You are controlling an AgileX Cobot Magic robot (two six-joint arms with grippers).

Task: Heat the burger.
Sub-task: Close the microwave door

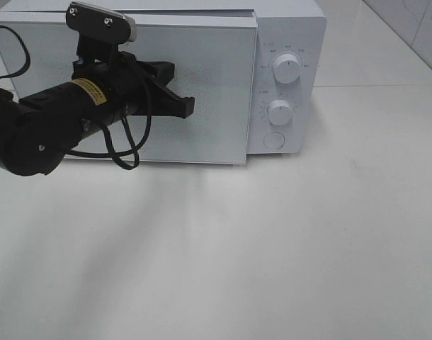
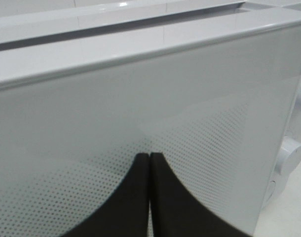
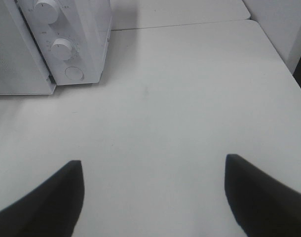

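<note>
1. At the back of the white table (image 1: 273, 248) stands the microwave (image 1: 301, 28), door (image 1: 202, 71) facing me.
2. Left gripper (image 1: 189, 106), jaws pressed together, points its tips at the door front.
3. Right gripper (image 3: 153, 160) hangs spread wide over the table, holding nothing.
4. The burger is out of sight; I cannot tell where it is.

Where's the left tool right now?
In the exterior high view, the left tool is shut, pointing at the front of the microwave door, roughly level with the lower dial and to its left.
</note>
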